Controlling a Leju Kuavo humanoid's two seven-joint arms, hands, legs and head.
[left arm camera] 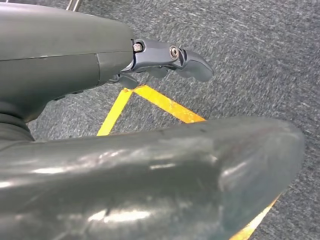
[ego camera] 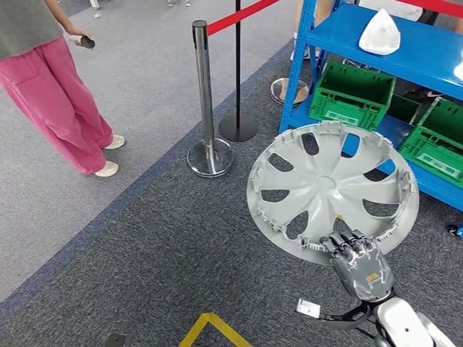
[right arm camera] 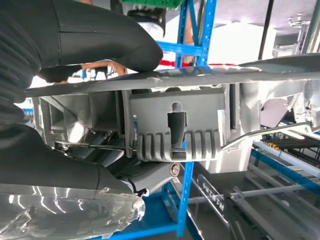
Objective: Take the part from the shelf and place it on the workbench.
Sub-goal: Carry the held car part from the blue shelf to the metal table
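Note:
The part is a large silver hubcap (ego camera: 328,184), held out flat above the grey carpet in the head view. My right hand (ego camera: 357,264) grips its near rim from below, fingers curled over the edge. In the right wrist view the hubcap's ribbed rim and clips (right arm camera: 177,117) sit between the thumb (right arm camera: 105,40) and the fingers. My left hand (left arm camera: 75,60) hangs over the carpet with its fingers (left arm camera: 188,62) stretched out, holding nothing.
The blue shelf (ego camera: 414,43) stands at the far right with green crates (ego camera: 349,94) and a white part (ego camera: 379,34) on it. A chrome stanchion (ego camera: 206,101) with a red rope stands ahead. A person in pink trousers (ego camera: 60,94) is at the left. Yellow floor tape (ego camera: 210,329) lies near.

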